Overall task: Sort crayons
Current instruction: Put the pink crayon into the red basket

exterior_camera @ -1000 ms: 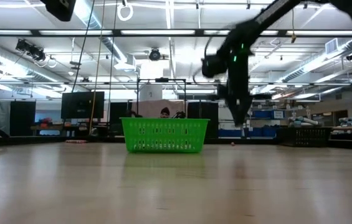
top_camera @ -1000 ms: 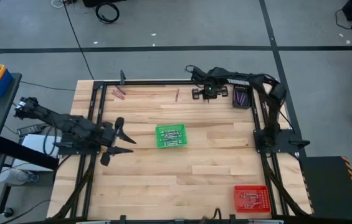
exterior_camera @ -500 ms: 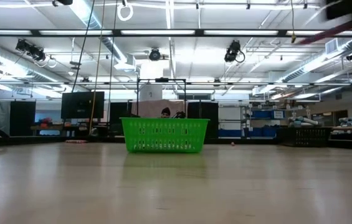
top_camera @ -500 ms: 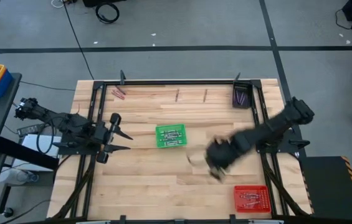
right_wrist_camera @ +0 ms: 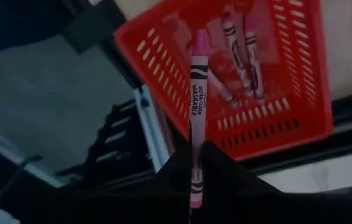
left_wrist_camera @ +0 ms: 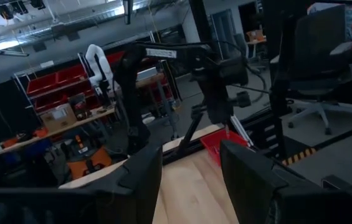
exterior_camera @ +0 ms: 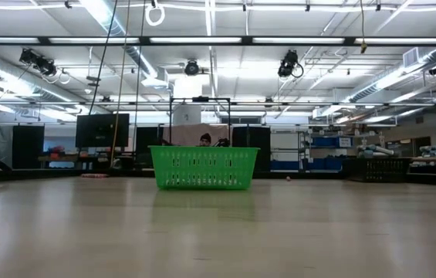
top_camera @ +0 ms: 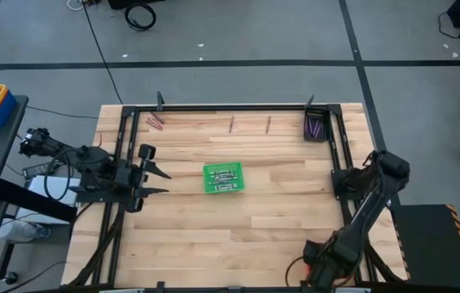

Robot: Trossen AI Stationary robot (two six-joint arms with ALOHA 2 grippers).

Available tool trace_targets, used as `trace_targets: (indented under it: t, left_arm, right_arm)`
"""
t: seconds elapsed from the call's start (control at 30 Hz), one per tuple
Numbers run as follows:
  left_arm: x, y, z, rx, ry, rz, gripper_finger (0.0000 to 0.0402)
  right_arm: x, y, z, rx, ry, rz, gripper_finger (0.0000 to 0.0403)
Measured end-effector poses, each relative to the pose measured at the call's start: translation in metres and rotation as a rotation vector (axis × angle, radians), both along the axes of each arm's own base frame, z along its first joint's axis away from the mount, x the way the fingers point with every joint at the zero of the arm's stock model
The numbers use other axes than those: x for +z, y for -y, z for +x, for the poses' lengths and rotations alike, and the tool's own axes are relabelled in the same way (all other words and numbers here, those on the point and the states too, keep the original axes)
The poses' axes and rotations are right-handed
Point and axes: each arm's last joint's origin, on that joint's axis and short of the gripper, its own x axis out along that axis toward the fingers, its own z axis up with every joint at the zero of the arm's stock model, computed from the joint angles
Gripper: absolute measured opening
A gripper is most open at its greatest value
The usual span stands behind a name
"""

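Crayons lie in several places, so take the table from left to right. At nine o'clock the left gripper [top_camera: 155, 181] waits over the table edge, its jaws spread and holding nothing; idle, I judge, to leave the other arm room. At about eleven o'clock a few reddish crayons [top_camera: 155, 122] rest loose near the far rail, with two more singles [top_camera: 231, 124] toward twelve, presumably not yet sorted. At the centre sits the green tray [top_camera: 223, 178], holding pale sticks too small to count. At one o'clock the dark tray [top_camera: 315, 126] carries purple ones. At five o'clock the right gripper [right_wrist_camera: 195, 163] is clenched on a pink crayon [right_wrist_camera: 197, 93], held lengthwise above the red tray [right_wrist_camera: 288, 124] where like-coloured crayons already lie, a sensible pose for dropping it in. From overhead that tray is hidden beneath the right arm, and the low view shows neither arm.
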Motion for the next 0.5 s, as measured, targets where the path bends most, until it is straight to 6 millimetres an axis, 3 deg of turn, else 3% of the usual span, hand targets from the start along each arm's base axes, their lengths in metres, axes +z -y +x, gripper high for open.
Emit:
trace_targets:
  t: [0.37, 0.5]
  left_arm:
    - [-0.001, 0.0, 0.0, -0.009, -0.025, -0.053, 0.0173]
    - [-0.001, 0.0, 0.0, -0.012, -0.03, -0.076, 0.0173]
  right_arm:
    - [-0.039, 0.001, 0.017, 0.141, -0.082, -0.066, 0.0087]
    - [-0.034, 0.018, 0.015, 0.178, -0.158, -0.148, 0.0112]
